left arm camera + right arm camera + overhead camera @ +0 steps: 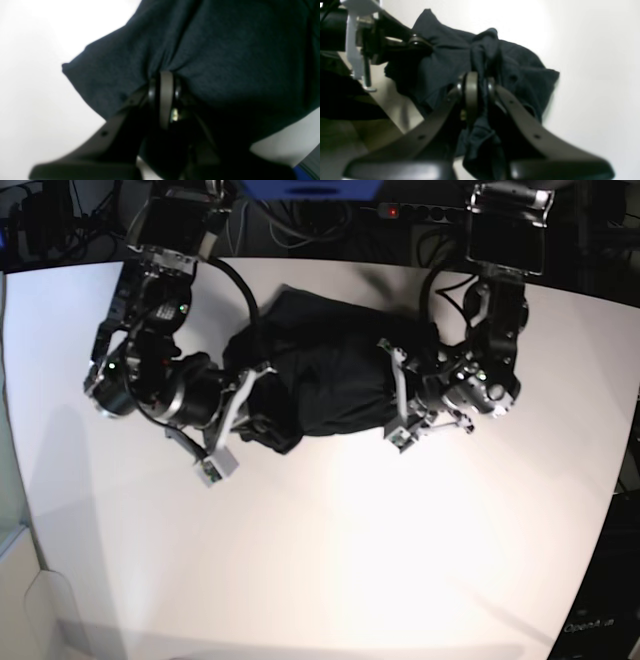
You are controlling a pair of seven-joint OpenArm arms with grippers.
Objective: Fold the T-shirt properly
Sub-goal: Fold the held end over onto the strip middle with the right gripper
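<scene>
Closest to my right wrist lens, the right gripper [477, 86] is pinching a bunched ridge of the T-shirt [450, 60], jaws clamped on cloth with more of it hanging below. Over on the left wrist view, the left gripper [166, 85] is biting shut into the fabric too, puckers radiating from the nip. From the base camera I'm seeing the garment as a rumpled dark heap on the white table [330, 550], stretched between both arms near the far edge. I'm judging no clean fold exists yet; flattening, sleeves and halving all remain.
</scene>
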